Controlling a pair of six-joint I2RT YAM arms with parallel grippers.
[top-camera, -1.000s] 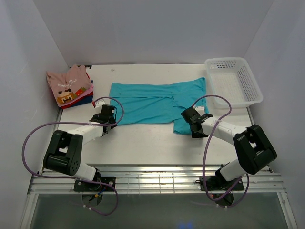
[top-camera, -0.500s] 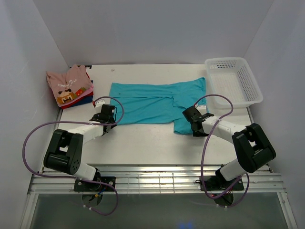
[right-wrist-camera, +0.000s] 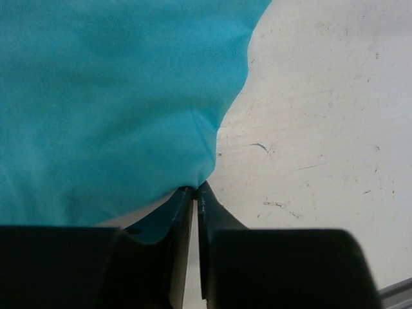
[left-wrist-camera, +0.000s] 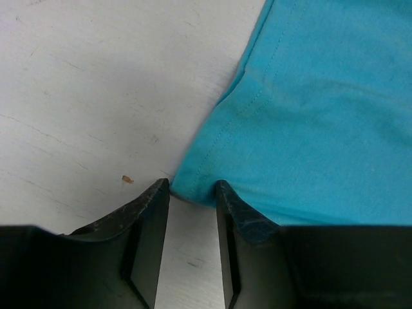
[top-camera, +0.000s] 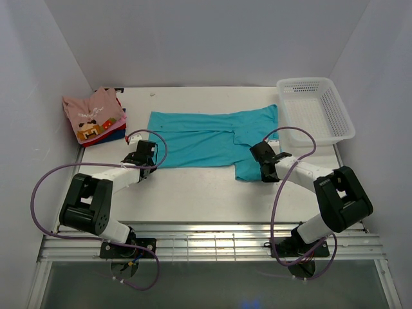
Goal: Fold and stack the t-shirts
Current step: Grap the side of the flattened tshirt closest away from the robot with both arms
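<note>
The white bench [top-camera: 193,193] is flat and matte, with fine scratches and small dark specks showing in the wrist views. Spread across its middle lies the teal t-shirt [top-camera: 206,138], a plain soft knit. It lies mostly flat as a wide band, with a flap hanging toward the near side at its right end. A stitched hem runs along its left edge [left-wrist-camera: 257,96], and the cloth is smooth with only shallow folds.

At the far right corner stands a white plastic mesh basket [top-camera: 340,112], rectangular, with perforated walls and a thick rim, just beside the shirt's far right corner. At the far left, well apart from the teal shirt, sits the stack of folded t-shirts [top-camera: 95,116]. The top one is pink with a pixel-block graphic, and red and dark blue layers show at its near right edge.

The left hand [top-camera: 147,154] rests low at the shirt's near left corner. Its black fingers stand apart [left-wrist-camera: 192,187], with bare bench visible in the gap, and the cloth corner reaches just between the tips, unclamped. The right hand [top-camera: 261,156] is at the right side of the near flap. Its fingers are drawn nearly together [right-wrist-camera: 195,188], pinching the rounded edge of the teal cloth at their tips.
</note>
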